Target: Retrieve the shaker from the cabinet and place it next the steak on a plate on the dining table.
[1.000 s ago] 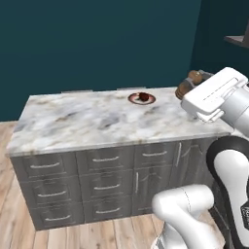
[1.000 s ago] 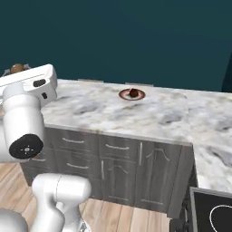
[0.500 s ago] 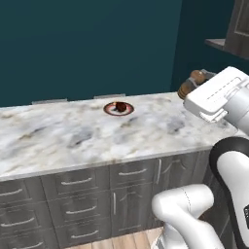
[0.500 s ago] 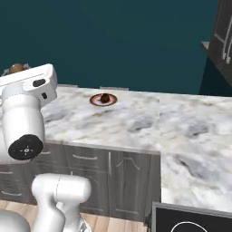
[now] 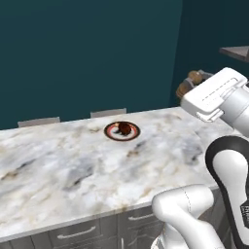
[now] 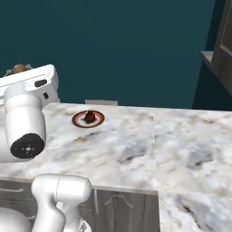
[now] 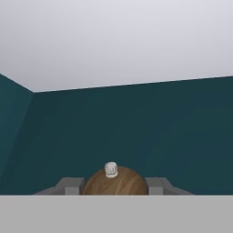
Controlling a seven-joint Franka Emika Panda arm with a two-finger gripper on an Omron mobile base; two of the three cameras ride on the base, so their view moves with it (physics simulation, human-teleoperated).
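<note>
The gripper (image 7: 113,185) clamped the shaker (image 7: 114,182); the steak (image 5: 124,128) lay apparently centred on the plate (image 5: 111,133).

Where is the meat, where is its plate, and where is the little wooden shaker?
steak (image 5: 125,128), left base view, on the top of the dark lump.
plate (image 5: 111,131), left base view, on its red-orange rim, left of the meat.
shaker (image 7: 114,183), hand view, on its rounded brown wooden top.

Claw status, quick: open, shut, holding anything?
Claw: shut on the shaker, whose brown wooden top sits between the two fingers in the hand view.
</note>
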